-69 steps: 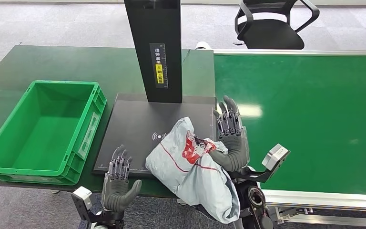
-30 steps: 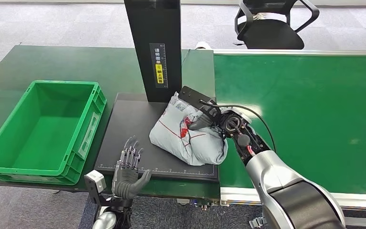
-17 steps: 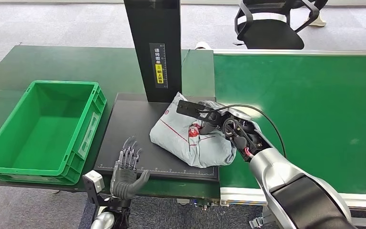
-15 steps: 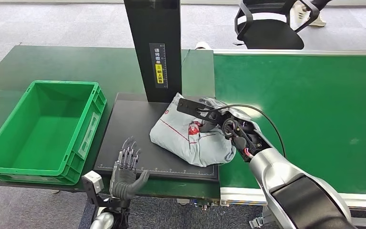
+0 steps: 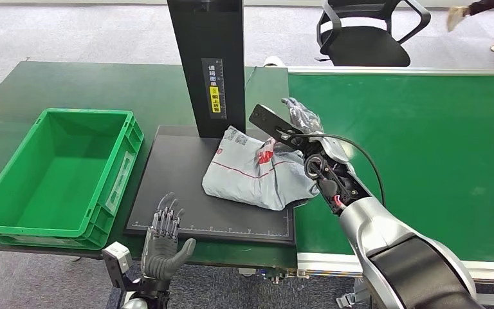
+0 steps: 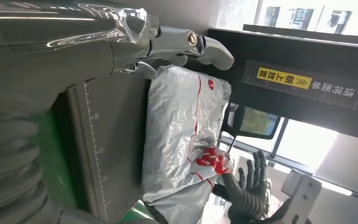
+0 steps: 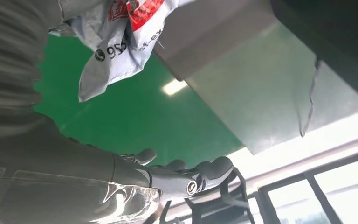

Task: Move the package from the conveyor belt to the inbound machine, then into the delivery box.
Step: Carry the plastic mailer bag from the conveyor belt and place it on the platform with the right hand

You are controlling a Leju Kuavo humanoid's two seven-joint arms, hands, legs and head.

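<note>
The package (image 5: 251, 172), a crumpled grey mail bag with red print, lies on the black plate of the inbound machine (image 5: 173, 180), at the foot of its black column (image 5: 209, 64). My right hand (image 5: 298, 118) hovers just above the bag's conveyor-side end, fingers spread, holding the bag by its red-printed part. In the right wrist view that hand's fingers are straight, with the bag caught at the thumb. My left hand (image 5: 163, 239) is open at the table's front edge, short of the plate. The left wrist view shows the left hand (image 6: 168, 42), the bag (image 6: 182, 130) and the right hand (image 6: 249, 189) beyond it.
A green delivery box (image 5: 87, 111) stands empty left of the plate on the dark green table. The green conveyor belt (image 5: 424, 148) runs along the right. A black office chair (image 5: 366, 32) is behind it, and a person's feet (image 5: 489, 19) pass at the far right.
My right hand carried the bag from the table's front edge onto the plate and still has hold of it. The bag now lies flatter. My left hand sank slightly.
</note>
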